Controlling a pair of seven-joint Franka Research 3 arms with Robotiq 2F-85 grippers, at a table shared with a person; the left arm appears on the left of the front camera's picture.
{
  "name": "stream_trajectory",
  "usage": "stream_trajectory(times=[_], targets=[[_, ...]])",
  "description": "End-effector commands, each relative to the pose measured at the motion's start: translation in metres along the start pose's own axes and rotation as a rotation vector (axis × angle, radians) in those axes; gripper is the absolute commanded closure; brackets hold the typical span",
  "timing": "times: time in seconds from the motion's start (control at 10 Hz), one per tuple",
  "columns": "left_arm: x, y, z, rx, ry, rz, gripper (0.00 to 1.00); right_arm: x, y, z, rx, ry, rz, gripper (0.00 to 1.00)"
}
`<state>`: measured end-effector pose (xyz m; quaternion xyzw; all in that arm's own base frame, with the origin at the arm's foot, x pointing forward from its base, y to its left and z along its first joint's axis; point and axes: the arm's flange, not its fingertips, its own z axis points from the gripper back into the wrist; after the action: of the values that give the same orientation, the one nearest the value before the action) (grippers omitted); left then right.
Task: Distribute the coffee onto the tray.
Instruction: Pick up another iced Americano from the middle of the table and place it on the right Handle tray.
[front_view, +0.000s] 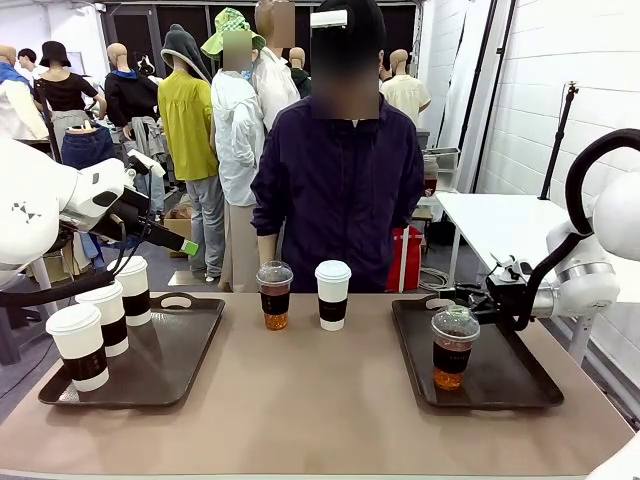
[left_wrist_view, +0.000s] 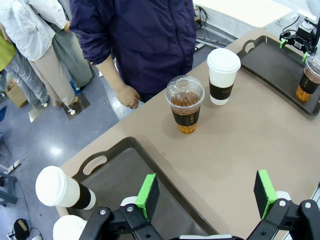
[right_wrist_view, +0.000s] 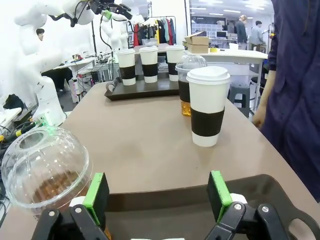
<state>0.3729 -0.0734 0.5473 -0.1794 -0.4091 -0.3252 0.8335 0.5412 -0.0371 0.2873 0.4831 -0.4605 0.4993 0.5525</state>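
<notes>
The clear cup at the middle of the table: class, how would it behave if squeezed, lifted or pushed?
The clear cup looks like thin plastic, so a hard squeeze would probably dent it. Amber drink shows above and below its sleeve, so it is likely fairly heavy. Narrow base, wide top: a push up high might tip it.

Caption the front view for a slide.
Three white cups on the left tray, one clear cup on the right tray, two more cups between them before the person.
</notes>
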Motion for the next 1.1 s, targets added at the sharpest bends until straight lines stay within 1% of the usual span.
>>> stream_trajectory(times=[0.0,0.2,0.3,0.6,0.7,0.8,0.9,1.0], targets=[[-0.001,0.001,0.000,-0.007,-0.003,0.005,0.00,-0.005,-0.014,-0.014,0.047,-0.037,0.006,0.00],[-0.001,0.001,0.000,-0.007,-0.003,0.005,0.00,0.000,-0.035,-0.035,0.095,-0.048,0.033,0.00],[-0.001,0.001,0.000,-0.007,-0.003,0.005,0.00,-0.001,-0.046,-0.045,0.091,-0.065,0.033,0.00],[-0.001,0.001,0.000,-0.007,-0.003,0.005,0.00,-0.008,-0.069,-0.085,0.141,-0.054,0.015,0.00],[-0.001,0.001,0.000,-0.007,-0.003,0.005,0.00,-0.012,-0.076,-0.097,0.144,-0.047,0.006,0.00],[-0.001,0.001,0.000,-0.007,-0.003,0.005,0.00,-0.015,-0.083,-0.104,0.112,-0.049,0.010,0.00],[-0.001,0.001,0.000,-0.007,-0.003,0.005,0.00,-0.016,-0.089,-0.109,0.079,-0.059,0.012,0.00],[-0.001,0.001,0.000,-0.007,-0.003,0.005,0.00,-0.018,-0.092,-0.111,0.080,-0.062,0.008,0.00]])
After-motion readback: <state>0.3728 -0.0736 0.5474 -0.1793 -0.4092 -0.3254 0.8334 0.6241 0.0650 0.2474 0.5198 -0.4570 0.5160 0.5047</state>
